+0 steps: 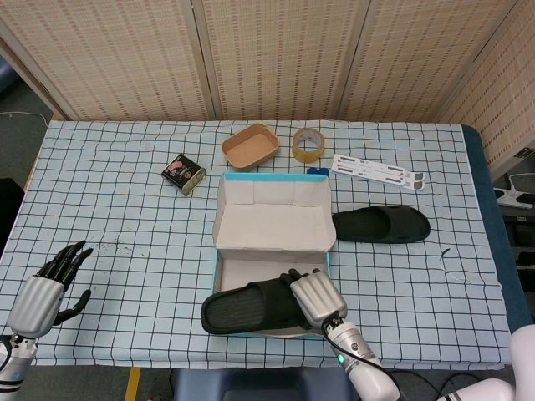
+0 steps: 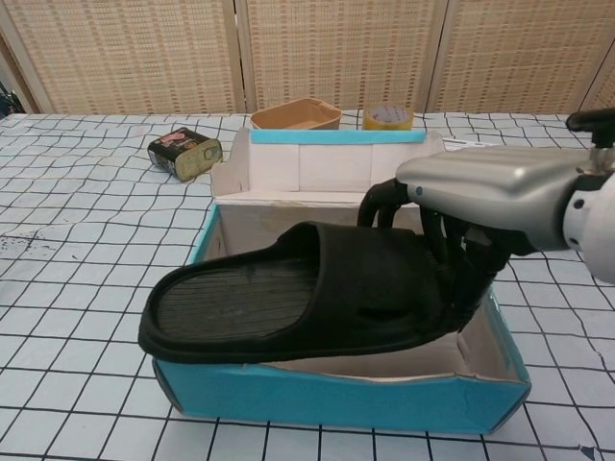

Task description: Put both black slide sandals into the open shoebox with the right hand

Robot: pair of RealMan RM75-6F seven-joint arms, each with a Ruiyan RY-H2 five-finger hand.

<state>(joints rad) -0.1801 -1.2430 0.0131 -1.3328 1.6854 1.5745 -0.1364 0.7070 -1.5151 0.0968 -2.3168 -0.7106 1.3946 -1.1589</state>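
Observation:
My right hand [image 1: 316,297] [image 2: 480,206] grips a black slide sandal [image 1: 249,306] [image 2: 298,300] by its strap end and holds it over the front of the open shoebox [image 1: 272,219] [image 2: 341,399]. The sandal's heel juts out past the box's front left corner. The second black sandal [image 1: 381,224] lies flat on the checked cloth to the right of the box. My left hand [image 1: 48,289] rests open near the table's front left edge, holding nothing.
A small dark tin [image 1: 183,174] [image 2: 184,152] lies left of the box. Behind the box stand a tan bowl [image 1: 250,145] [image 2: 296,112] and a tape roll [image 1: 308,144] [image 2: 388,116]. White label strips [image 1: 378,171] lie at the back right.

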